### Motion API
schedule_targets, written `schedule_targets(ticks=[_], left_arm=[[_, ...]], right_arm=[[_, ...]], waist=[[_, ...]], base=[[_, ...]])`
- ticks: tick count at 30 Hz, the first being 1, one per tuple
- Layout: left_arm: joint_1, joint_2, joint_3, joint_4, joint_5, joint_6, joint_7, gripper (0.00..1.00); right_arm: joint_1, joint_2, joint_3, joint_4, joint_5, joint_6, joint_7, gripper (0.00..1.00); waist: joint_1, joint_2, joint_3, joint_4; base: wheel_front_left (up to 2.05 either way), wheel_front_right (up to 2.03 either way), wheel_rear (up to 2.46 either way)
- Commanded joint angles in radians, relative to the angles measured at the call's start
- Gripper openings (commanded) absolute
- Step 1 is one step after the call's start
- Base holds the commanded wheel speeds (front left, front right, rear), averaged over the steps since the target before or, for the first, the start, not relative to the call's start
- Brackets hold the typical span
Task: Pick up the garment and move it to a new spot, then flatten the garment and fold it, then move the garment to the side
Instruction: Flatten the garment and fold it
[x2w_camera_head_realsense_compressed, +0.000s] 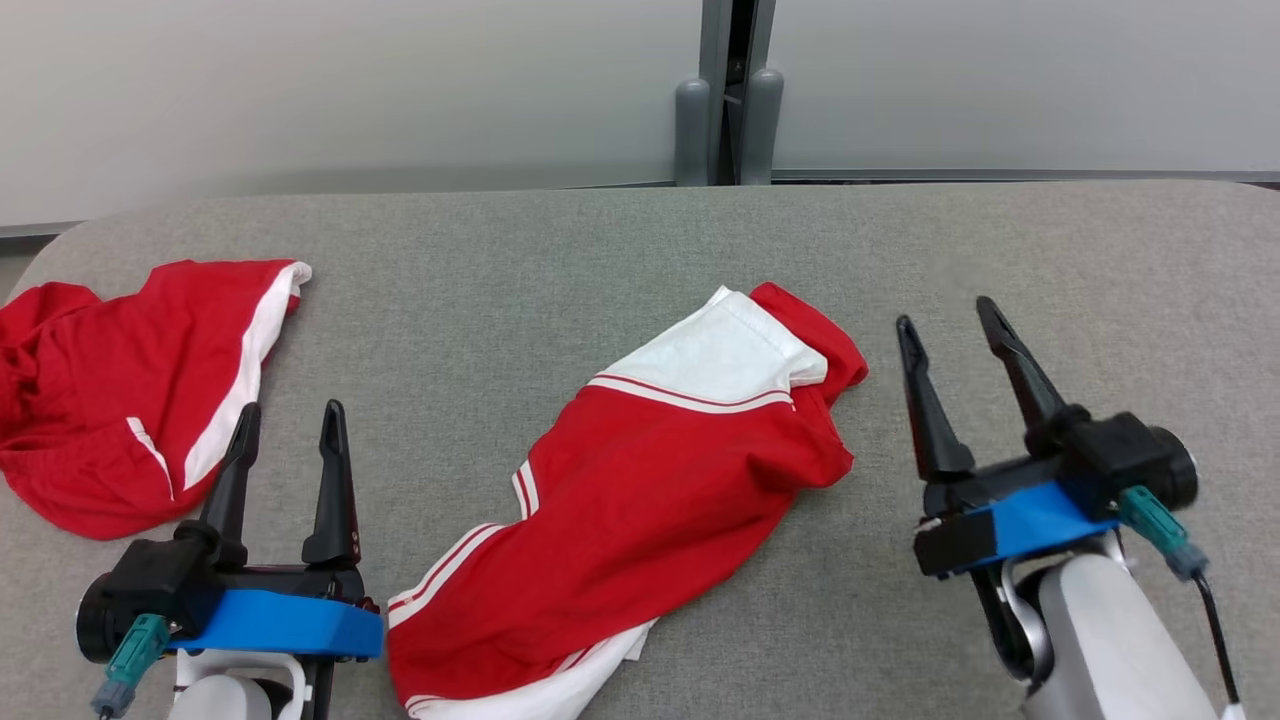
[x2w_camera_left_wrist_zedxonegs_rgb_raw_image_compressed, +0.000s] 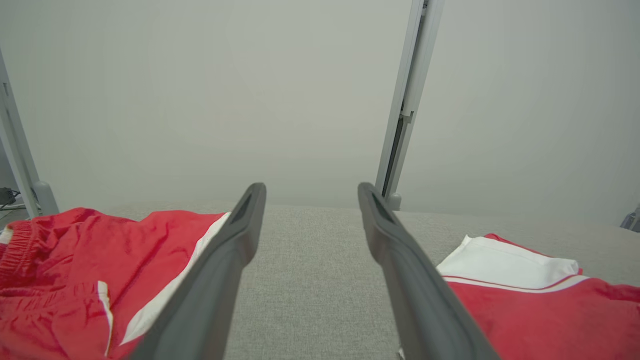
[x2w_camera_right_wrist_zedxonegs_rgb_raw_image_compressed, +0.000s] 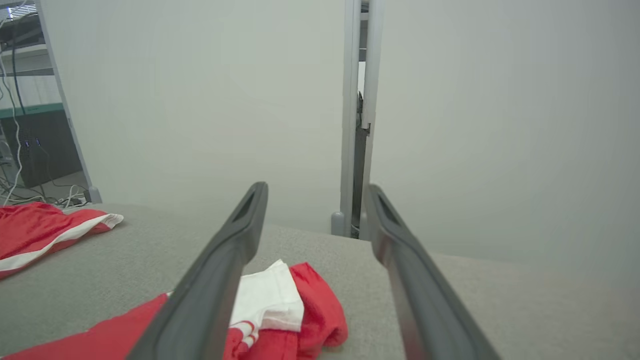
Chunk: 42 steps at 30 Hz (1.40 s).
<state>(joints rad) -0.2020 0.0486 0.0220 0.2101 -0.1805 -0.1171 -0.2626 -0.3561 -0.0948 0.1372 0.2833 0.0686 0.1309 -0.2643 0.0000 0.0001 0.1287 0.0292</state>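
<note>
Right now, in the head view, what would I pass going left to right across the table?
crumpled red garment → left claw → red-and-white garment in the middle → right claw

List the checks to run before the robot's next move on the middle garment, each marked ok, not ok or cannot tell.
1. Left gripper open, empty: ok.
2. Right gripper open, empty: ok.
3. Middle garment flat: not ok, rumpled.
4. Middle garment apart from other garment: ok.
5. Bare table beyond it: ok.
6. Its near edge on the table: cannot tell, cut off by frame.
</note>
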Motion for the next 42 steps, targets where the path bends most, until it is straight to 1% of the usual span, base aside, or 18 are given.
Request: schedule_targets(ticks=[1, 4, 6, 11, 15, 18, 20, 21, 28, 34, 42], left_arm=[[0.006, 0.004, 0.002, -0.002, 0.008, -0.003, -0.003, 1.0], [0.005, 0.004, 0.002, 0.001, 0.01, -0.004, -0.003, 1.0], [0.002, 0.004, 0.004, 0.002, 0.014, -0.006, -0.003, 1.0], [-0.029, 0.004, -0.008, 0.011, 0.03, -0.008, -0.003, 1.0], [-0.092, 0.01, -0.043, 0.035, 0.045, -0.012, -0.003, 1.0], [-0.167, 0.028, -0.097, 0.077, 0.056, -0.014, -0.003, 1.0], [-0.223, 0.042, -0.147, 0.122, 0.045, -0.014, -0.003, 1.0], [-0.28, 0.062, -0.195, 0.172, 0.027, -0.014, -0.003, 1.0], [-0.436, 0.121, -0.37, 0.388, -0.059, -0.013, 0.029, 1.0], [-0.482, 0.158, -0.508, 0.546, -0.153, -0.012, 0.106, 1.0], [-0.505, 0.192, -0.638, 0.681, -0.268, -0.012, 0.183, 1.0]], right_arm=[[0.036, 0.009, -0.026, -0.017, -0.012, 0.0, 0.0, 1.0], [0.099, 0.021, -0.091, -0.043, -0.026, 0.0, 0.0, 1.0], [0.125, 0.029, -0.114, -0.051, -0.033, 0.0, 0.0, 1.0], [0.137, 0.041, -0.122, -0.058, -0.036, 0.0, 0.0, 1.0], [0.112, 0.044, -0.118, -0.059, -0.038, 0.0, 0.0, 1.0], [0.101, 0.045, -0.118, -0.057, -0.037, 0.0, 0.0, 1.0], [0.09, 0.045, -0.118, -0.05, -0.035, 0.0, 0.0, 1.0], [0.084, 0.045, -0.117, -0.045, -0.026, 0.0, 0.0, 1.0], [0.071, 0.045, -0.127, -0.038, -0.013, 0.0, 0.0, 1.0], [0.065, 0.045, -0.14, -0.036, -0.011, 0.0, 0.0, 1.0], [0.055, 0.045, -0.146, -0.039, -0.015, 0.0, 0.0, 1.0]], waist=[[0.0, -0.0001, 0.001, -0.009], [0.0, -0.0001, 0.003, -0.022], [0.0, -0.0001, 0.005, -0.033], [0.0, -0.0001, 0.014, -0.058], [0.0, -0.0001, 0.027, -0.076], [0.0, -0.0001, 0.042, -0.089], [0.0, -0.0001, 0.054, -0.102], [0.0, -0.0001, 0.067, -0.119], [0.0, -0.0001, 0.104, -0.174], [0.0, -0.0001, 0.121, -0.205], [0.0, -0.0001, 0.137, -0.215]], base=[[0.0, 0.0, 0.0], [0.0, 0.0, 0.0], [0.0, 0.0, 0.0], [0.0, 0.0, 0.0], [0.0, 0.0, 0.0], [0.0, 0.0, 0.0], [0.0, 0.0, 0.0], [0.0, 0.0, 0.0], [0.0, 0.0, 0.0], [0.0, 0.0, 0.0], [0.0, 0.0, 0.0]])
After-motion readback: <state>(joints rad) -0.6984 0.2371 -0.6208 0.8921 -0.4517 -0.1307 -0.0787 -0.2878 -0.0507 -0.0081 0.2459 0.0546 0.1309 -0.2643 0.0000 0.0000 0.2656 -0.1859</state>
